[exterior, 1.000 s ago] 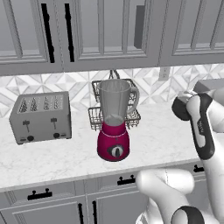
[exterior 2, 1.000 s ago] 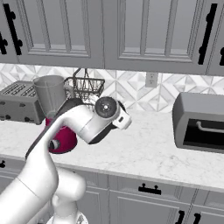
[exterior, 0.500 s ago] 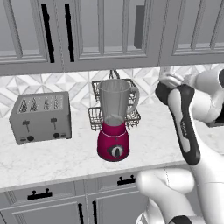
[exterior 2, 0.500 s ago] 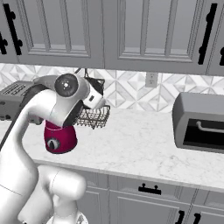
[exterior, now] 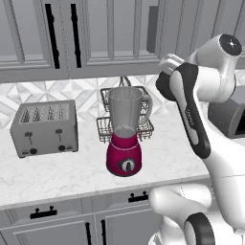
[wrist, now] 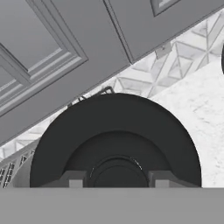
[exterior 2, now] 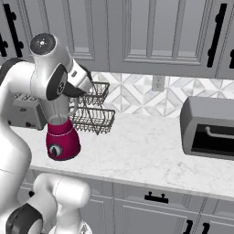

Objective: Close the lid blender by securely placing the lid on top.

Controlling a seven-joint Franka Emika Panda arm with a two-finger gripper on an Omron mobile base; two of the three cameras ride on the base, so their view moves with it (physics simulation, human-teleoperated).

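The blender (exterior: 125, 132) stands on the marble counter, a magenta base with a dark dial under a tall clear jar whose mouth is uncovered. In the right base view its base (exterior 2: 61, 142) shows below my arm, which covers part of the jar. The lid (wrist: 114, 127), a dark round cap, sits close in front of the hand camera. My gripper (wrist: 117, 180) is shut on the lid, one fingertip at each side of its centre knob. My hand (exterior: 168, 65) hangs high, just right of the jar's top and above it.
A grey four-slot toaster (exterior: 45, 127) stands left of the blender. A black wire rack (exterior 2: 94, 115) sits behind it against the tiled wall. A grey toaster oven (exterior 2: 209, 128) occupies the counter's right end. Upper cabinets (exterior: 95, 33) hang close above my hand.
My arm has swung up and to the left, bringing the hand with the lid from the counter's right side to beside the jar's top. The grip has stayed shut.
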